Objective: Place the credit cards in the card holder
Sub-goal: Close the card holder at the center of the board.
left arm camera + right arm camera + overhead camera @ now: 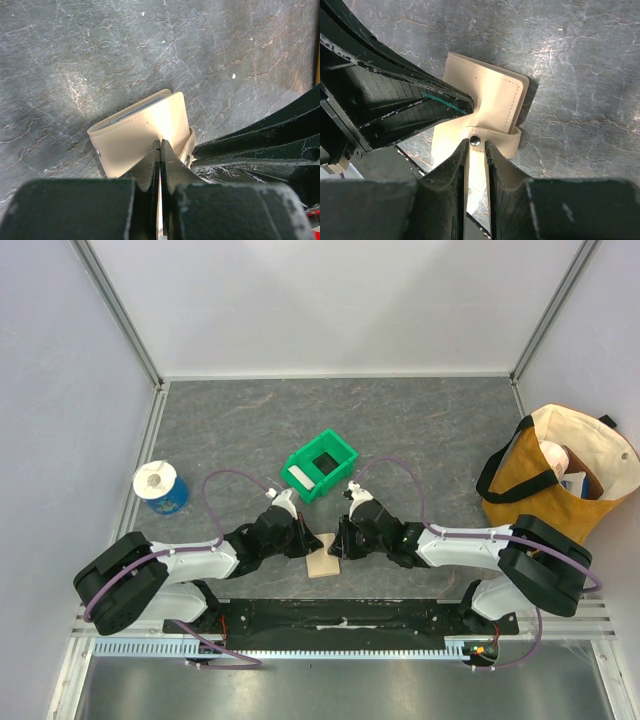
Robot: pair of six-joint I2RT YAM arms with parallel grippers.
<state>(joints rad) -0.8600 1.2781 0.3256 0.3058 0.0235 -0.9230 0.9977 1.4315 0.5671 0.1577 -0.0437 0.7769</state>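
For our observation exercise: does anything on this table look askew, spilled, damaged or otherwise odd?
Nothing looks spilled or damaged. The holder lies folded flat. Only the tote bag at the right edge stands out, because it slumps open.

The work surface (430, 440) is a flat slab with a dark grey marbled stone pattern crossed by pale veins. Plain white wall panels enclose it on three sides: a back panel (330, 300), a left panel (50, 390) and a right panel (610, 330). Silver aluminium frame profiles (120, 310) run along the panel joints and meet the rear corners of the surface. A ribbed silver rail (130, 647) lies along the near edge, with a smooth grey metal sheet (330, 695) below it. Lighting is even and diffuse. In the wrist views, pale glare patches (555, 50) show on the stone pattern.
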